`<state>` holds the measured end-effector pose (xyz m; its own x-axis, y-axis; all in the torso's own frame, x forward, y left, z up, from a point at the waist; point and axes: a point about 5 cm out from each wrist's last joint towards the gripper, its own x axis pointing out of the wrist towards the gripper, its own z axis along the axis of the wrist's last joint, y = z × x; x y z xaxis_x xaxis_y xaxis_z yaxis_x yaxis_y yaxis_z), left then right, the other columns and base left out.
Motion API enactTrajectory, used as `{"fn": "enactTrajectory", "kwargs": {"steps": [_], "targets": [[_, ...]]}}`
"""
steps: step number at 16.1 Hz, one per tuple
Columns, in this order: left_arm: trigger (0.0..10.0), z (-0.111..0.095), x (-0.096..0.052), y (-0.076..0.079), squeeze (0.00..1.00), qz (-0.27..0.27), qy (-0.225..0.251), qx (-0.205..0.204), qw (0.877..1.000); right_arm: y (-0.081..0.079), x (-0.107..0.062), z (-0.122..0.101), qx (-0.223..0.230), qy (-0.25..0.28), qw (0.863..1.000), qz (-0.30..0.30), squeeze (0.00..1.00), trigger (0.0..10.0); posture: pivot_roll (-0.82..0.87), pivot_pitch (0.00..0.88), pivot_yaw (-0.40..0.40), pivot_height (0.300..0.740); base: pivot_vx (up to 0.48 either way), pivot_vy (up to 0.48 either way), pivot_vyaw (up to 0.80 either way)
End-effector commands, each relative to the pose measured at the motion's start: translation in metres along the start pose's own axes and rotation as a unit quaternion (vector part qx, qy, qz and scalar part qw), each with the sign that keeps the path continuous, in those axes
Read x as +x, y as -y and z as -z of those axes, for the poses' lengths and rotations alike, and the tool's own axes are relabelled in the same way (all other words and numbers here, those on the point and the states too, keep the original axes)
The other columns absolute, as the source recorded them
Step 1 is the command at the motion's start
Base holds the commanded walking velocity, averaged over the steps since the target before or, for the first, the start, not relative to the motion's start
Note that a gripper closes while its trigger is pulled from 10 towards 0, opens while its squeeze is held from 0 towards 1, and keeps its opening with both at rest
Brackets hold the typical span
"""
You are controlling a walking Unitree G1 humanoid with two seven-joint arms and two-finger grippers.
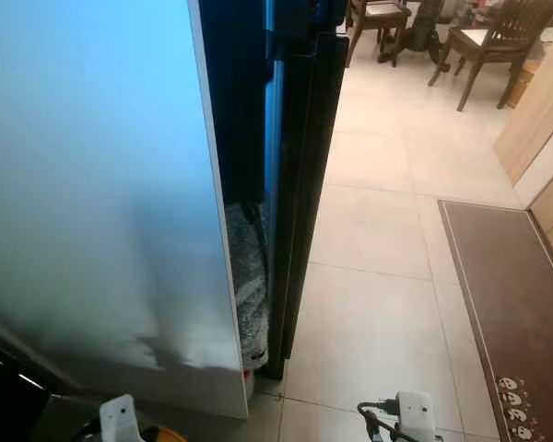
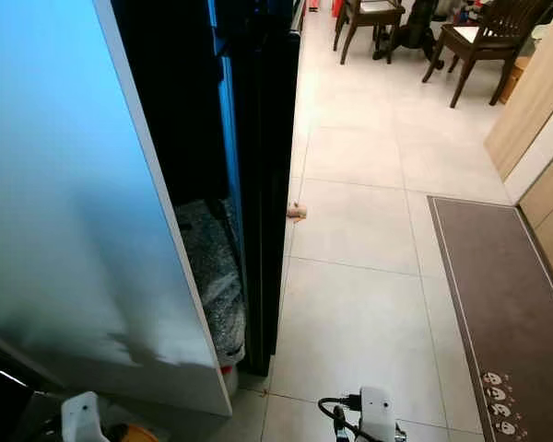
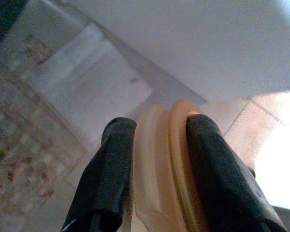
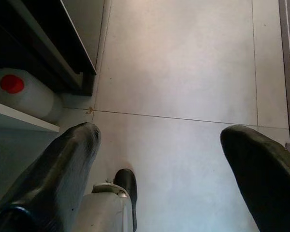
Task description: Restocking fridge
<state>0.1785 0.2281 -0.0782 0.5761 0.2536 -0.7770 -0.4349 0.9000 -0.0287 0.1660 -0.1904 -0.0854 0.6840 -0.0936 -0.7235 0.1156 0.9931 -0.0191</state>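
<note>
The fridge's pale door (image 1: 92, 184) stands open on my left, its broad face towards me. Beside it is the dark fridge body (image 1: 300, 184). A silvery crinkled bag (image 1: 249, 285) sits low in the gap between them. A white jug with a red cap (image 4: 19, 92) stands at the fridge's foot. My left gripper (image 3: 157, 130) is shut on a pale orange round container (image 3: 159, 169), low at the door's base; the container's yellow edge (image 1: 161, 433) shows beside the left wrist (image 1: 120, 419). My right gripper (image 4: 159, 145) is open over bare floor tiles, with nothing between its fingers.
Beige tiled floor (image 1: 378, 276) runs ahead and to the right. A brown mat (image 1: 516, 304) lies along a wooden cabinet (image 1: 544, 101) on the right. Wooden chairs (image 1: 488, 37) and a table stand at the far end. A small tan object (image 2: 297, 212) lies by the fridge.
</note>
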Motion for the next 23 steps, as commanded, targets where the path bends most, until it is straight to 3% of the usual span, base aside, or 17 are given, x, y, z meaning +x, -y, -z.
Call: {"fn": "enactTrajectory", "kwargs": {"steps": [1, 5, 8, 13, 17, 23], "targets": [[10.0, -0.004, 0.0, -0.002, 0.0, -0.01, 0.014, -0.017, 1.0, 0.0, -0.002, 0.003, -0.001, 0.002, 1.0, 0.003, 0.0, 10.0, -0.14, 0.0, 0.004, 0.74, 0.0, 0.0, 0.0], [10.0, -0.011, 0.001, -0.01, 0.0, -0.039, 0.029, -0.097, 0.994, 0.001, -0.003, 0.001, 0.003, 0.021, 1.0, 0.014, 0.0, 10.0, -0.14, 0.0, 0.006, 0.74, 0.0, 0.0, 0.0], [10.0, -0.012, 0.001, -0.012, 0.0, -0.044, 0.028, -0.068, 0.996, 0.001, -0.003, -0.002, 0.004, 0.038, 0.999, 0.019, 0.0, 10.0, -0.14, 0.005, 0.011, 0.74, 0.0, 0.0, 0.0], [10.0, -0.006, 0.0, -0.019, 0.0, -0.05, 0.013, -0.057, 0.997, -0.001, -0.003, -0.005, -0.006, 0.049, 0.999, 0.011, 0.0, 10.0, -0.15, 0.034, 0.013, 0.74, 0.173, 0.0, 0.0], [10.0, -0.003, 0.0, -0.018, 0.0, -0.048, 0.007, -0.05, 0.998, -0.001, -0.002, -0.005, -0.005, 0.046, 0.999, 0.011, 0.0, 10.0, -0.15, 0.041, 0.013, 0.74, 0.3, 0.0, 0.75], [10.0, -0.001, -0.001, -0.018, 0.0, -0.042, 0.007, -0.041, 0.998, -0.001, -0.002, -0.004, 0.001, 0.04, 0.999, 0.006, 0.0, 10.0, -0.15, 0.042, 0.012, 0.74, 0.202, 0.0, 0.0]]}}
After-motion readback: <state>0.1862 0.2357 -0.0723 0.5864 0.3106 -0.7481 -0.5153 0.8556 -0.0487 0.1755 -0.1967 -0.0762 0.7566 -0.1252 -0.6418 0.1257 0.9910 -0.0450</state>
